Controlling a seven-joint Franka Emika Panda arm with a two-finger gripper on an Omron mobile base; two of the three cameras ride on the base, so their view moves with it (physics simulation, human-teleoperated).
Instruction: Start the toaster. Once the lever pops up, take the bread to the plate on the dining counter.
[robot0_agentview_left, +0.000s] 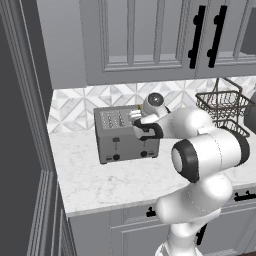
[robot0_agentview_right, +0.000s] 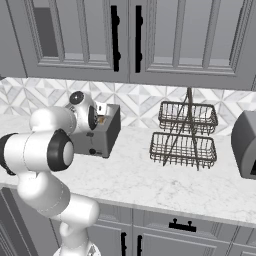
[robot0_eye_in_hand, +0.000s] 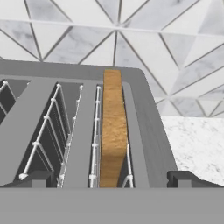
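The grey toaster (robot0_agentview_left: 120, 142) stands on the marble worktop by the tiled wall and also shows in the right base view (robot0_agentview_right: 102, 137). Two levers show on its front, each above a round knob. The bread (robot0_eye_in_hand: 113, 131) stands on edge in the rightmost slot, its golden crust up. My gripper (robot0_eye_in_hand: 109, 179) hovers just over that end of the toaster (robot0_eye_in_hand: 148, 127), open, with one fingertip (robot0_eye_in_hand: 37, 178) on each side of the slice and touching nothing. From the base it sits above the toaster's right end (robot0_agentview_left: 135, 116). The plate and the dining counter are out of view.
A two-tier wire basket stand (robot0_agentview_right: 184, 132) stands on the worktop (robot0_agentview_right: 150, 180) right of the toaster, with a grey appliance (robot0_agentview_right: 245, 145) beyond it. Upper cabinets (robot0_agentview_left: 135, 40) hang low overhead. A tall grey panel (robot0_agentview_left: 25, 125) closes the left side.
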